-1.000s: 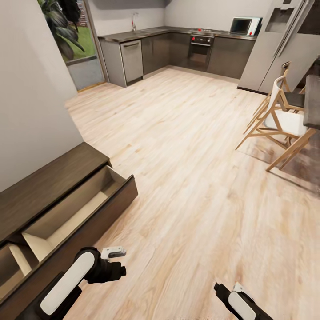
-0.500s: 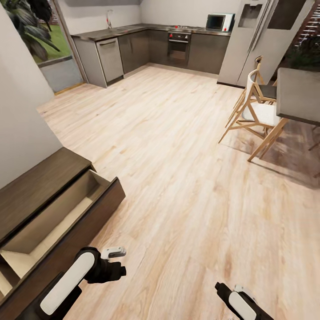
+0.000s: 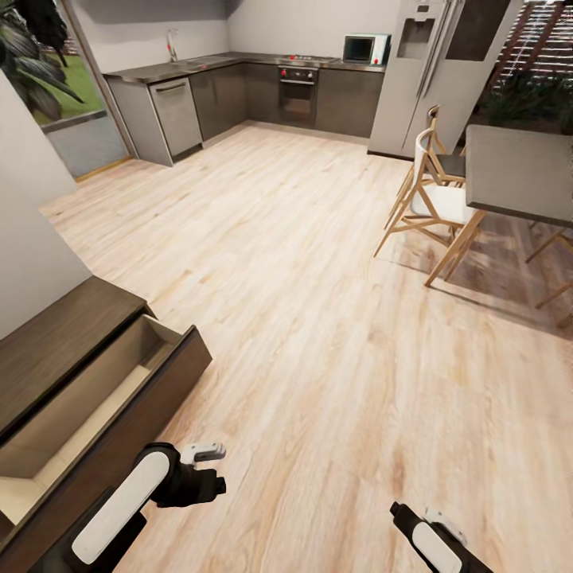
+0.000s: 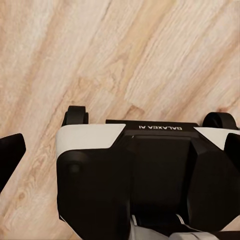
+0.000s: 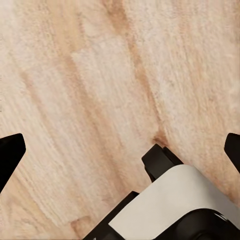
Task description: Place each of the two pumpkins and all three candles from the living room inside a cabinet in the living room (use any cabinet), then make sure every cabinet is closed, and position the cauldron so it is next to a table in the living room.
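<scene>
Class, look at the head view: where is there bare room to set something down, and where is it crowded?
The open drawer of the dark-brown cabinet shows a bare pale floor. The cabinet's slab top is bare too. A wide stretch of wood floor lies free between cabinet, kitchen cupboards and chairs. It is crowded around the table, where chair legs cluster.

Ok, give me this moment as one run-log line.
phase: in transit | long dark-brown wood-grain cabinet: drawer open, visible part empty | left gripper: nothing held | right gripper: open over floor | pumpkins, candles: unseen
</scene>
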